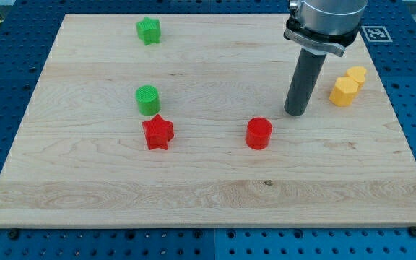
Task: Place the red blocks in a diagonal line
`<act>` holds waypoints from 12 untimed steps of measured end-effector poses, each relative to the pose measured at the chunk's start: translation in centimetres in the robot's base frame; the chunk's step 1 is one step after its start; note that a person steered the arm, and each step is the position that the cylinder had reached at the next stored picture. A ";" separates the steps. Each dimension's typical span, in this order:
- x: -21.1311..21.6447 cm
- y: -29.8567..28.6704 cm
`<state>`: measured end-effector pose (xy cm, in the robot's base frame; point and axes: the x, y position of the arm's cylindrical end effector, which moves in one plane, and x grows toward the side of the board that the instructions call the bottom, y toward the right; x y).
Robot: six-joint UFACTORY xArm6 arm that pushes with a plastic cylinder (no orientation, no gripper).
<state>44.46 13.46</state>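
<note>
No jaws on this rig to be spread or pinched, just the dark rod, and my tip (296, 113) sits on the counter (215, 195) right of centre, not touching anything. Closest thing to it is the red cylinder (258, 133), just down and to the view's left of the tip, near it with a small gap between them. The red star (157, 132) is well off to the view's left at about the same height in the view, so the two red blocks sit roughly in a level row across the counter. Right above the star, nearly touching it, is a green cylinder (147, 100). Further up near the view's top edge there's another green block (149, 31), kind of a lumpy shape, hard to call exactly. On the other side of the tip, to the view's right, two yellow blocks (344, 91) (356, 74) are snugged up against each other, the front one roughly hexagonal, the one behind heart-shaped.
</note>
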 end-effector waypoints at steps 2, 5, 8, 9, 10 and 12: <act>4.3 -0.4; 6.1 -13.5; 6.1 -23.8; 6.1 -23.9; 6.1 -25.7; 5.4 -29.4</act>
<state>49.91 -15.91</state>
